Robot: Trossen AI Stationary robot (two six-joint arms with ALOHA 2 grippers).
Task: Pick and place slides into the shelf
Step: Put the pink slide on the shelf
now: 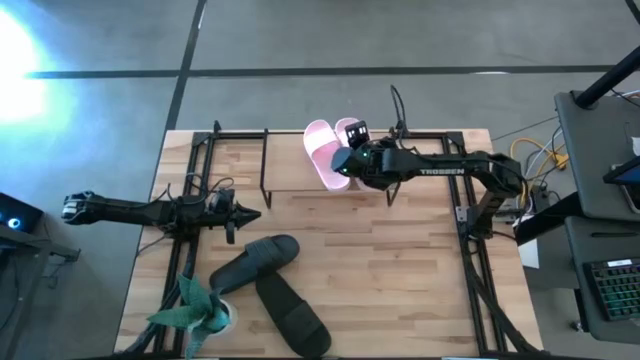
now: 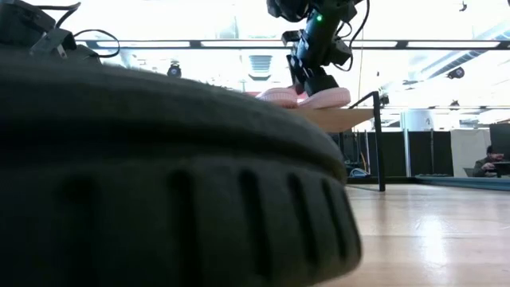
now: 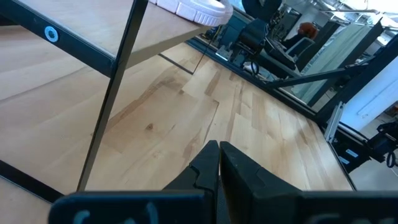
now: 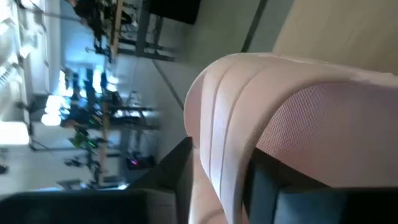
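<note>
Nearest the low camera, 2 dark slides (image 1: 268, 285) lie on the tabletop (image 1: 400, 270), in front of the shelf (image 1: 290, 165), beside a green plant (image 1: 195, 310). Between these slides and the shelf, the left tool (image 1: 245, 213) hangs over bare tabletop, its fingers (image 3: 214, 165) pressed together, holding nothing. On the shelf top rest 2 pink slides (image 1: 325, 150). The right tool (image 1: 345, 160) stands over the shelf at the pink slide (image 4: 280, 124) nearer the right arm, its fingers (image 4: 180, 180) straddling the strap; whether they grip it cannot be told.
</note>
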